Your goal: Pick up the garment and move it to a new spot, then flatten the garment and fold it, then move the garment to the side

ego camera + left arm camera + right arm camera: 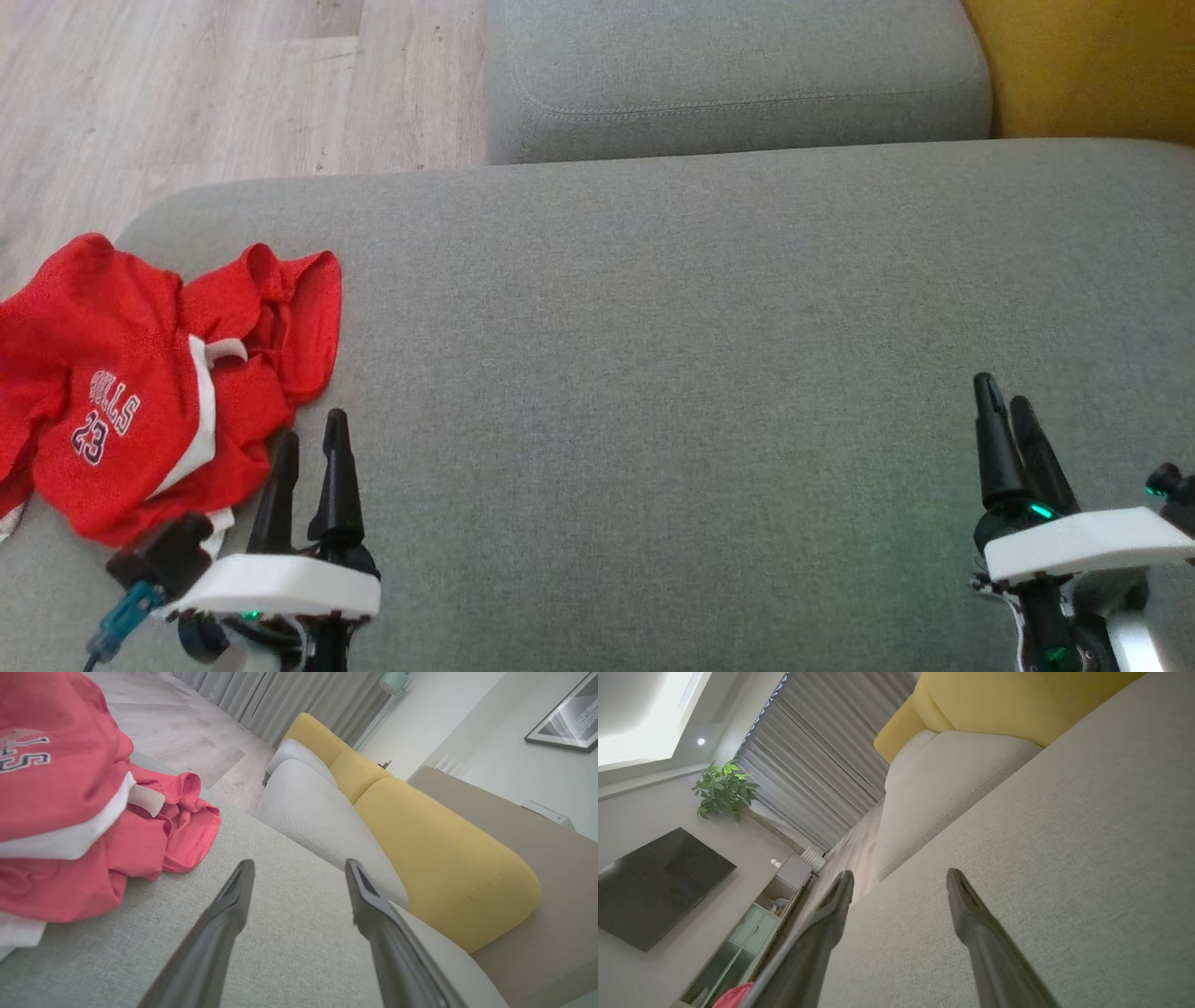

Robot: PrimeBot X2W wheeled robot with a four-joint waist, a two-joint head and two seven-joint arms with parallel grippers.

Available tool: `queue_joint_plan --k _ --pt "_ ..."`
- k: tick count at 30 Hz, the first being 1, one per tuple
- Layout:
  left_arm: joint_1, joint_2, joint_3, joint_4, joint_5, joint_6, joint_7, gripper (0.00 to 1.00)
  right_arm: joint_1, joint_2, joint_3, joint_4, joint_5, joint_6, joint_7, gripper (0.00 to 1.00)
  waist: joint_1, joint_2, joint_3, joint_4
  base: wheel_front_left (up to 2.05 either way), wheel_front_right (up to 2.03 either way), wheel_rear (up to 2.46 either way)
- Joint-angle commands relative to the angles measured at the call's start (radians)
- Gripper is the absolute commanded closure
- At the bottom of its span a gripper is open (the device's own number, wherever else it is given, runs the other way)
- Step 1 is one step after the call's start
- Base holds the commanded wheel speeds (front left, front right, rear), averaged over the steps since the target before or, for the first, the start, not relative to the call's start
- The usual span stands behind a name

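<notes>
Garment [140, 392], a crumpled red mesh jersey with white trim and the number 23, lies at the left end of the grey fabric sofa seat [653, 327]. The left gripper [313, 425] hovers just beside it, fingers apart and empty. The right gripper [1001, 390], well apart, is likewise spread and empty.

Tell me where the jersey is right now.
In the head view the jersey lies crumpled at the seat's left edge, just left of the open left pincer.

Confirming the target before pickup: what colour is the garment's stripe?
White stripe on a red garment, clearest in the head view.
</notes>
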Motion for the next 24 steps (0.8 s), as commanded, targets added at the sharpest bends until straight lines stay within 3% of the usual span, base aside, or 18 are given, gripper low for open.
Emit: queue_joint_plan --k 1,24 --pt "-0.062 0.025 0.006 -0.03 0.044 0.01 -0.016 0.0 -0.018 -0.021 0.014 -0.047 -0.039 0.0 0.01 0.0 0.0 0.0 0.0 0.001 0.0 0.0 0.0" --pt "-0.072 0.06 -0.032 0.0 0.301 0.038 -0.084 0.0 0.014 -0.008 0.025 -0.128 -0.291 -0.001 0.047 0.0 0.0 0.0 0.001 0.008 0.0 0.0 0.0"
